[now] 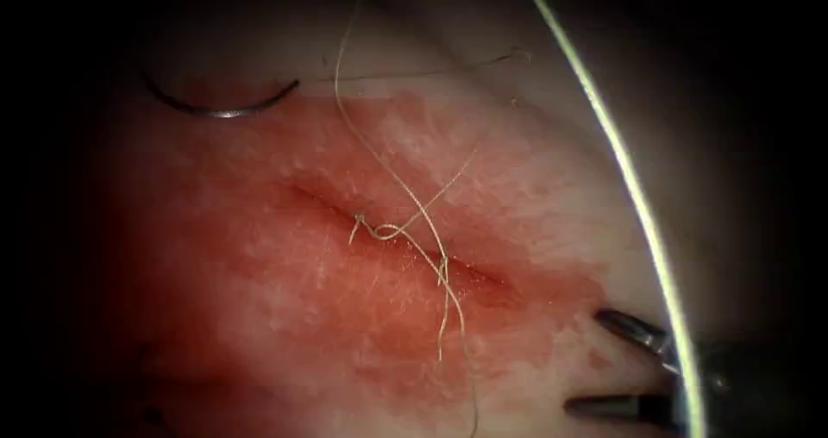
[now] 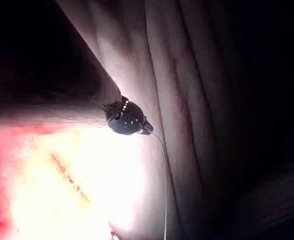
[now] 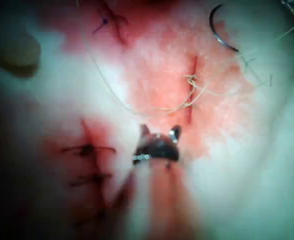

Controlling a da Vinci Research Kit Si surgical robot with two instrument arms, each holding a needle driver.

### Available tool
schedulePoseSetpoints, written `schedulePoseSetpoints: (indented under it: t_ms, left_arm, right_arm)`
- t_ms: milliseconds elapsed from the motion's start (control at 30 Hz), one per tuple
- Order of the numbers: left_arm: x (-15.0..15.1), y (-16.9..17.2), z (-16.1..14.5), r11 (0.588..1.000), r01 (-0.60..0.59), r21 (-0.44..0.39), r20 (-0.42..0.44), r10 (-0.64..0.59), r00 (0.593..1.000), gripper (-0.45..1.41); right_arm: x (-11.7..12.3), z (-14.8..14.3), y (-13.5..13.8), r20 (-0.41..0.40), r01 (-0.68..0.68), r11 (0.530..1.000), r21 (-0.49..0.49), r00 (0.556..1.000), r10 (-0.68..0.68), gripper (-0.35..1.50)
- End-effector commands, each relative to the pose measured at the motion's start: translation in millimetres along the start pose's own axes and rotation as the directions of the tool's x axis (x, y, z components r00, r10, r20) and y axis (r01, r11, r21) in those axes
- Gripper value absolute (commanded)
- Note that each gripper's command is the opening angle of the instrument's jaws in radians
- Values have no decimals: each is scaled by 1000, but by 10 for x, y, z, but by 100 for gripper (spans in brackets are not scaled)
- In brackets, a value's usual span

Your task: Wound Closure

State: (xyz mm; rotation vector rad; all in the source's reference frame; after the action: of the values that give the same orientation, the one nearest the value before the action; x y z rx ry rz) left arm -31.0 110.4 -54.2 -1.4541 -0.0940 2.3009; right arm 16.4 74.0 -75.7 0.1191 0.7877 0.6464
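The curved needle [image 1: 220, 106] lies free on the tissue [image 1: 285, 317], left of the cut [image 1: 405, 244]. The right tool [image 1: 612, 362] gapes empty; the left tool's [image 2: 128, 119] fingers cannot be told.

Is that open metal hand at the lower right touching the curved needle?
Apart. In the endoscope view the right hand sits open at lower right, while the needle lies far off at upper left.

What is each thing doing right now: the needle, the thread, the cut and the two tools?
Needle: lying free on the tissue, held by nothing.
Thread: knotted over the cut, short ends loose.
Cut: partly open beyond the knot.
Right tool: open, empty.
Left tool: holding thread, apparently.
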Motion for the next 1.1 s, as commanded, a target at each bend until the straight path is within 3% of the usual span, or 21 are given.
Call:
schedulePoseSetpoints:
  t_ms: [33,267,533,600,700,767,1100]
  left_arm:
    - [12,7,4,1000,-8,0,-6,8,1000,-35]
    - [71,54,2,999,-34,-29,-55,32,998,-35]
    - [84,64,-9,999,-29,-42,-98,25,995,-35]
    - [87,67,-15,999,-28,-46,-125,22,992,-35]
    - [91,73,-20,998,-34,-52,-136,27,990,-35]
    - [92,76,-21,998,-36,-58,-141,27,990,-35]
    - [102,90,-23,996,-20,-88,-180,4,984,-35]
  right_arm:
    - [2,8,8,-24,-12,1000,-21,1000,11,86]
    - [33,37,32,-164,-67,995,-72,985,54,86]
    - [49,83,32,-219,-91,995,-28,972,82,89]
    - [53,106,31,-233,-110,994,-3,967,106,91]
    - [53,128,37,-240,-170,985,1,957,165,120]
    - [50,140,41,-245,-189,982,2,952,184,125]
    - [44,188,39,-270,-223,972,68,934,233,123]
